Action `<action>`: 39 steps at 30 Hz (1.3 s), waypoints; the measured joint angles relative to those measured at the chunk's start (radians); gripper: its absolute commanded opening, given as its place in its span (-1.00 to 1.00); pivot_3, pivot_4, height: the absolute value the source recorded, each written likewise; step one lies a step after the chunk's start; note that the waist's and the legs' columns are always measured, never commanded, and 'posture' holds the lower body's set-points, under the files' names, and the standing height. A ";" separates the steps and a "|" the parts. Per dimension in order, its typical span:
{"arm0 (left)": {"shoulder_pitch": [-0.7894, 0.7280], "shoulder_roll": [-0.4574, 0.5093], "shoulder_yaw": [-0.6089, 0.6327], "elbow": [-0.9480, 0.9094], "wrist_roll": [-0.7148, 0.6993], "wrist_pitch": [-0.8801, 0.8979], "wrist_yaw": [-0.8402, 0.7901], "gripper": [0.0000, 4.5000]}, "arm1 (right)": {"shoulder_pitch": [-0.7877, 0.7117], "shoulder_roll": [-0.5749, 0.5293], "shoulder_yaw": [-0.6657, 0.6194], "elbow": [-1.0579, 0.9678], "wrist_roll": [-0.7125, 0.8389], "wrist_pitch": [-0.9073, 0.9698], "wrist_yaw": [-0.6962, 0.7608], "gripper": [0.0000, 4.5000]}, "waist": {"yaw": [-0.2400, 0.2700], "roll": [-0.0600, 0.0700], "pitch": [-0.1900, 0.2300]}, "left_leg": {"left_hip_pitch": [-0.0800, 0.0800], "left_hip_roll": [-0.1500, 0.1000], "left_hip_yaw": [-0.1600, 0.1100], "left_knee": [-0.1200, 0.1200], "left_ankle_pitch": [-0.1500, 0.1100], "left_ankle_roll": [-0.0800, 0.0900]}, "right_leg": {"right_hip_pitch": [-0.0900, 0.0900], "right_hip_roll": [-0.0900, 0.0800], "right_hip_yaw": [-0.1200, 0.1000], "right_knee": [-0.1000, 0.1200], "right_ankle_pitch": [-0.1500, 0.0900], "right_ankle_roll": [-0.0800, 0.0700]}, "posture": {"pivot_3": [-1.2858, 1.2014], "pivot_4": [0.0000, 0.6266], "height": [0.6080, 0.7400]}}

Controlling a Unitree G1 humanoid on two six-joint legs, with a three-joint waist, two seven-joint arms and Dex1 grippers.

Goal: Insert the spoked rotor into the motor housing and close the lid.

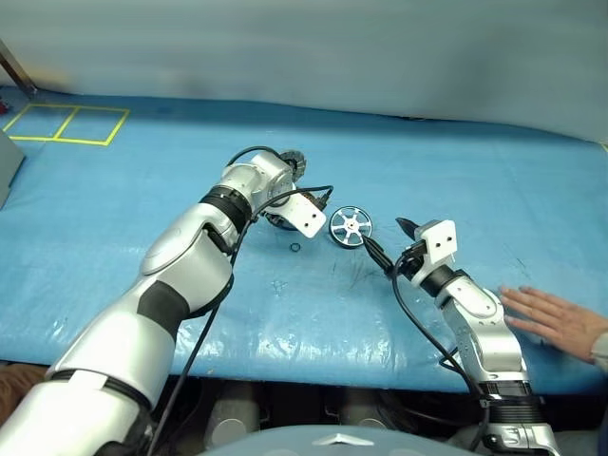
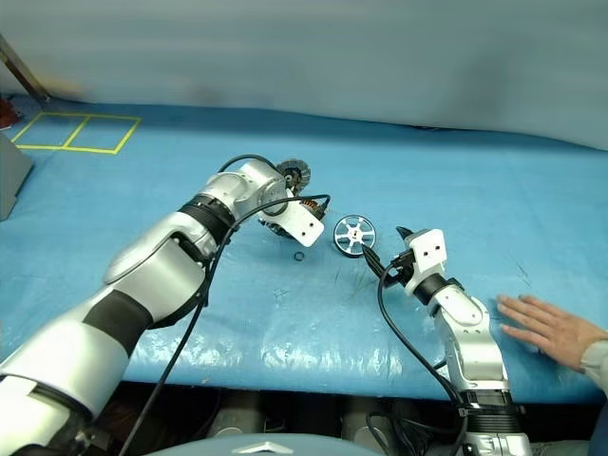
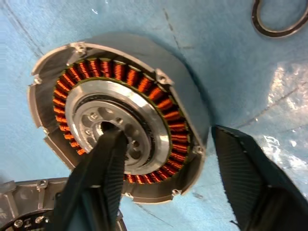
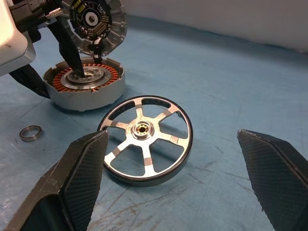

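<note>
The motor housing (image 3: 120, 96), a silver cup with copper coils, rests on the blue table. My left gripper (image 3: 166, 132) points down over it, open, one finger (image 3: 103, 173) in the centre hub and the other outside the rim. The lid (image 4: 96, 21) stands propped just behind the housing (image 4: 84, 89), its dark segmented face towards my right wrist camera. The spoked rotor (image 4: 147, 139) lies on the table to the right of the housing. My right gripper (image 1: 389, 240) is open and level just short of the rotor (image 1: 350, 226), touching nothing.
A small dark ring (image 1: 295, 248) lies on the table in front of the housing. A person's hand (image 1: 556, 318) rests flat on the table at the right edge. Yellow tape squares (image 1: 66, 123) mark the far left of the blue table cover.
</note>
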 measured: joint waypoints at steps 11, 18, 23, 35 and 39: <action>0.022 0.083 0.005 -0.043 -0.009 -0.073 0.013 -0.03 | -0.001 0.011 0.000 0.008 0.000 -0.006 -0.011 1.00 | -0.005 0.000 0.000 | -0.001 0.000 0.001 0.000 0.000 0.000 | -0.002 0.000 0.000 0.001 0.000 0.000 | 0.03 -0.52 1.00; 0.108 0.257 0.021 -0.269 -0.033 -0.125 -0.084 -0.03 | -0.005 0.020 -0.007 0.023 0.000 -0.014 -0.018 1.00 | -0.002 0.000 0.001 | -0.003 0.000 0.001 0.000 0.003 -0.005 | -0.003 0.000 0.000 0.001 0.000 -0.001 | 0.03 -0.52 1.00; 0.241 0.375 0.060 -0.573 -0.096 -0.100 -0.211 -0.03 | -0.011 0.029 -0.010 0.044 0.000 -0.027 -0.021 1.00 | 0.002 0.001 0.001 | -0.004 -0.001 0.001 0.001 0.003 -0.005 | -0.003 -0.001 0.000 0.000 0.001 -0.002 | 0.03 -0.52 1.00; 0.511 0.512 0.120 -1.184 -0.230 0.083 -0.474 -0.03 | -0.011 0.037 -0.020 0.054 0.000 -0.049 -0.023 1.00 | 0.001 0.001 0.001 | 0.002 -0.001 0.001 0.002 0.005 -0.007 | 0.001 0.000 0.002 0.004 0.001 0.001 | 0.03 -0.52 1.00; 0.523 0.532 0.120 -1.243 -0.251 0.091 -0.519 -0.03 | -0.011 0.037 -0.020 0.054 0.000 -0.050 -0.027 1.00 | 0.001 0.001 0.001 | 0.003 0.000 0.001 0.002 0.005 -0.009 | 0.000 0.001 0.003 0.007 0.000 0.000 | 0.03 -0.52 1.00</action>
